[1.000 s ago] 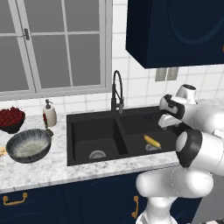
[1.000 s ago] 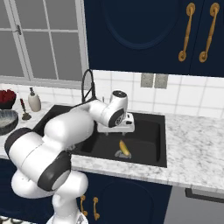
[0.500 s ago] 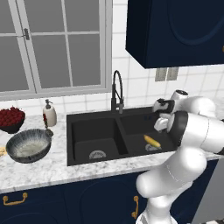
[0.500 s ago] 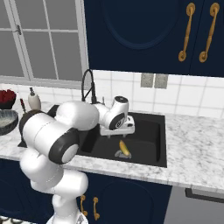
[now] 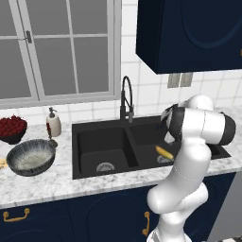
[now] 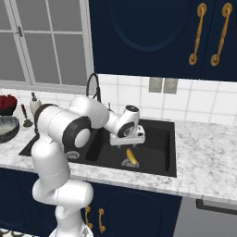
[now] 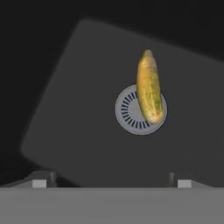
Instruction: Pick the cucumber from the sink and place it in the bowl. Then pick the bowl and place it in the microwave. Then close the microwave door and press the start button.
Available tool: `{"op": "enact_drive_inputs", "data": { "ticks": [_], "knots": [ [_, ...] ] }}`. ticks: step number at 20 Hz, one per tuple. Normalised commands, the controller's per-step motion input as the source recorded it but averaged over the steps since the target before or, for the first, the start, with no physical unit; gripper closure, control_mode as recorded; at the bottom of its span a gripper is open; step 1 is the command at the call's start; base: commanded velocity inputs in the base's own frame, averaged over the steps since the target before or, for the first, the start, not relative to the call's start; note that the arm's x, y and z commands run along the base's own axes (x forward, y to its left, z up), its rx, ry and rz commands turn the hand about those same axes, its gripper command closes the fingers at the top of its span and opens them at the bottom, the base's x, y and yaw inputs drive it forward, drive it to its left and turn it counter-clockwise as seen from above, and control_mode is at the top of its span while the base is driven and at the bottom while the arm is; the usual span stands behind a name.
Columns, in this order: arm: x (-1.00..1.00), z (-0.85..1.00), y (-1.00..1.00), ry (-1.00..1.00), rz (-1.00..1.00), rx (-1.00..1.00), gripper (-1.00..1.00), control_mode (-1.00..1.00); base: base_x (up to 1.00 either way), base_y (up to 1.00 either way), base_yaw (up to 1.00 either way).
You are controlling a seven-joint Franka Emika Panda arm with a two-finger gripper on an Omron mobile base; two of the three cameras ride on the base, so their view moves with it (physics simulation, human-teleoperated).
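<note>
The cucumber (image 7: pixel 149 87), a stubby yellow-green stick, lies on the floor of the right basin of the black sink (image 5: pixel 94 146), partly across the round silver drain (image 7: pixel 131 116). It also shows in both base views, as the cucumber (image 5: pixel 164 152) and the cucumber (image 6: pixel 132 156). My gripper (image 6: pixel 127 140) hangs well above it over the basin, pointing down. In the hand view my gripper (image 7: pixel 109 183) is open, its tips far apart with nothing between them. The grey-blue bowl (image 5: pixel 30 158) stands on the counter left of the sink. The microwave and its door are out of view.
A tall black faucet (image 5: pixel 126 97) rises behind the divider between the basins. A soap dispenser (image 5: pixel 53 124) and a dark bowl of red fruit (image 5: pixel 10 128) stand behind the grey-blue bowl. Dark wall cabinets (image 6: pixel 152 37) hang above the marble counter (image 6: pixel 208 157).
The arm has folded upward and the hand has dropped a little lower over the right basin. The cucumber and the bowl have not moved. The jaws stay open.
</note>
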Motion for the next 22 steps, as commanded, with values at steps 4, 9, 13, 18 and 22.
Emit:
{"op": "enact_drive_inputs", "data": {
  "ticks": [4,9,13,18,22],
  "knots": [
    [0.14,-0.40,-0.07,0.00,0.01,0.00,-1.00,-1.00,0.00,0.00,0.00],
    [0.16,-0.33,-0.11,0.00,0.02,0.00,-1.00,-1.00,0.00,0.00,0.00],
    [0.16,-0.28,-0.08,0.00,0.02,0.00,-1.00,-1.00,0.00,0.00,0.00],
    [0.33,-0.29,-0.07,0.00,0.00,0.00,-1.00,-1.00,0.00,0.00,0.00],
    [0.24,-0.26,-0.23,0.00,0.02,0.00,-1.00,-1.00,0.00,0.00,0.00]
  ]
}}
